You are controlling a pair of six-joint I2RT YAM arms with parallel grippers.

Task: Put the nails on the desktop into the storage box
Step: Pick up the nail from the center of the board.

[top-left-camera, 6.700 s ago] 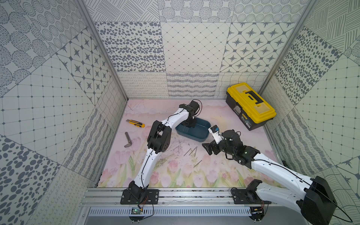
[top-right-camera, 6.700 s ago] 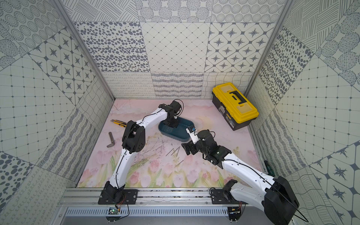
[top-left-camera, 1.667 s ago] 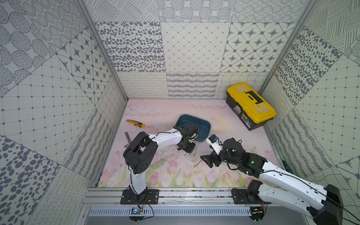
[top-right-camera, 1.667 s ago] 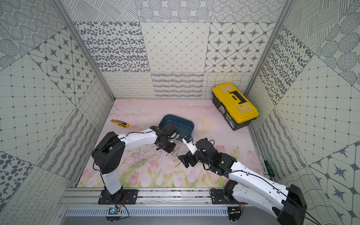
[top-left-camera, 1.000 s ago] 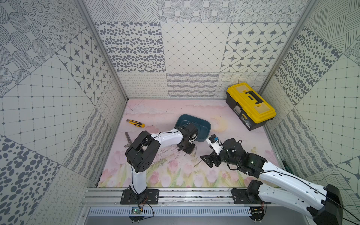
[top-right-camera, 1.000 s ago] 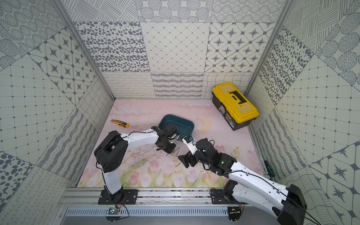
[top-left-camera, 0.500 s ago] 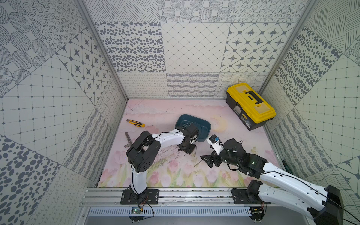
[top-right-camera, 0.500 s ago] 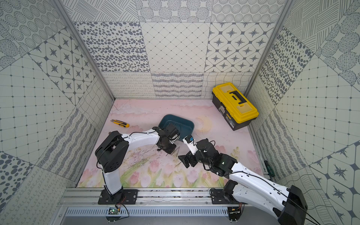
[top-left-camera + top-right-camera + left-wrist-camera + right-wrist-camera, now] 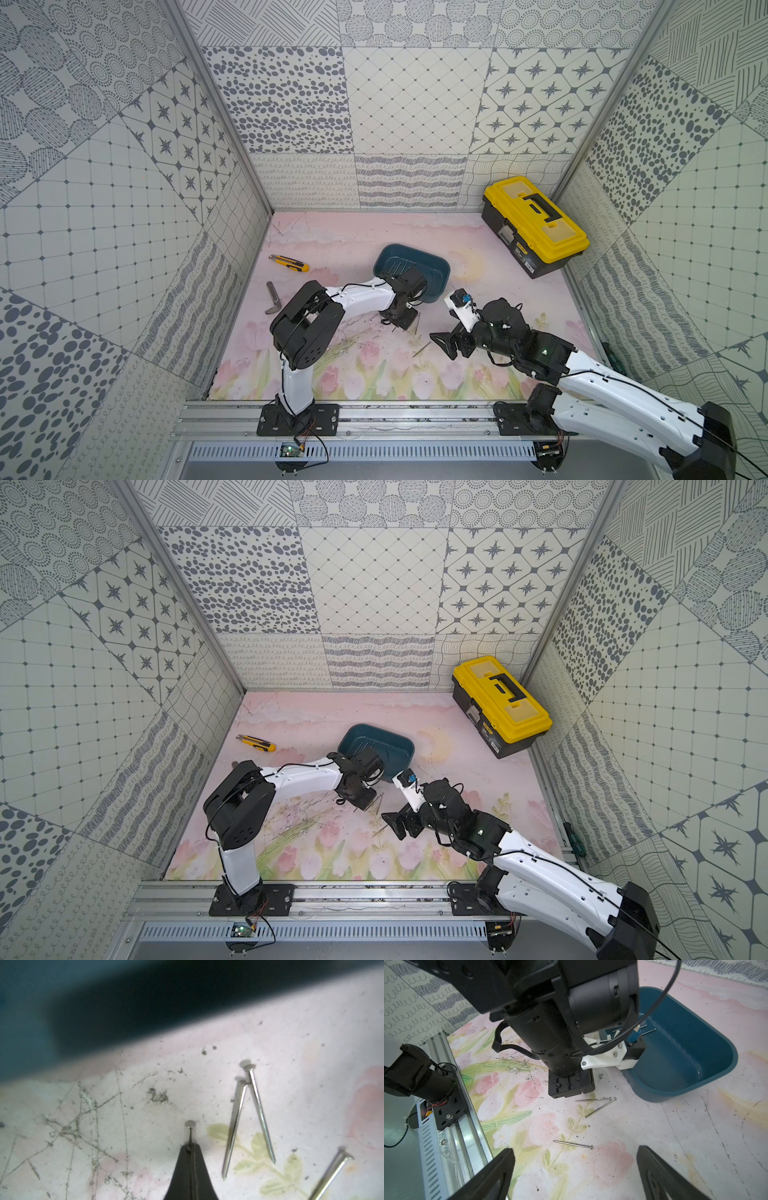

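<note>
Left wrist view shows us the desktop (image 9: 311, 1032), the storage box (image 9: 145, 1001) on it, and our left gripper (image 9: 192, 1147), parted a second ago, now clamped on a nail (image 9: 190, 1126) near the box; our right gripper (image 9: 575, 1149) stands wide apart.

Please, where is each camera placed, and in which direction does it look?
Both top views: high over the front rail, looking down at the pale pink tulip-printed desktop; the white left arm and right arm show.
Left wrist: low over the desktop beside the dark teal plastic storage box; the shut left gripper pinches a thin grey metal nail.
Right wrist: low, facing the left arm and storage box; the open right gripper shows.
Shared: both wrist views show two loose nails touching near their heads.
</note>
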